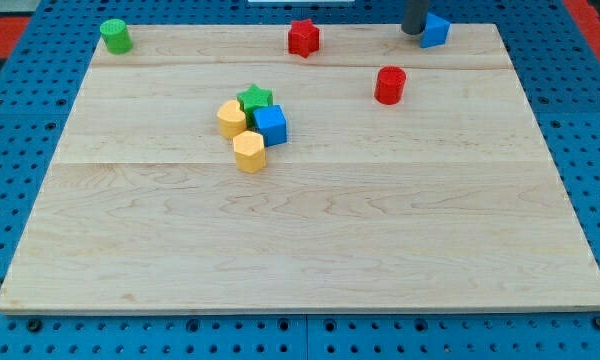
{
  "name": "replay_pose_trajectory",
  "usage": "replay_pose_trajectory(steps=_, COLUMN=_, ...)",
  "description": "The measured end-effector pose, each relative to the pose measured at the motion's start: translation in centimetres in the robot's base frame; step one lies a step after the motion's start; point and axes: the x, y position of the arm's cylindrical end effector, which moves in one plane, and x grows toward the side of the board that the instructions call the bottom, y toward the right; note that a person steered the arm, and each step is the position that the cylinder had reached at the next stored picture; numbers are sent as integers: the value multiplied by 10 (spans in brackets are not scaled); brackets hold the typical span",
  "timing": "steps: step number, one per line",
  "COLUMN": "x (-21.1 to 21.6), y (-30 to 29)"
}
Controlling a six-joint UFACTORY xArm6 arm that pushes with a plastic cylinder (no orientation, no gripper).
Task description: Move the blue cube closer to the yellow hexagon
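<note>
The blue cube (pixel 271 125) sits left of the board's middle, touching the yellow hexagon (pixel 249 152) just below-left of it. A green star (pixel 255 98) and a second yellow block (pixel 231 118) press against the cube from above and the left. My tip (pixel 414 30) shows at the view's top right, at the board's top edge, touching the left side of another blue block (pixel 436 29). It is far from the cube cluster.
A red star (pixel 303 38) lies at top centre. A red cylinder (pixel 390 85) stands below my tip. A green cylinder (pixel 115 36) stands at the top left corner. The wooden board (pixel 310 240) rests on a blue pegboard.
</note>
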Motion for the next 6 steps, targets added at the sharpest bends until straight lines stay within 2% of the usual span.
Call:
replay_pose_trajectory(steps=2, x=0, y=13)
replay_pose_trajectory(steps=3, x=0, y=-5)
replay_pose_trajectory(steps=4, x=15, y=-24)
replay_pose_trajectory(steps=6, x=68, y=-25)
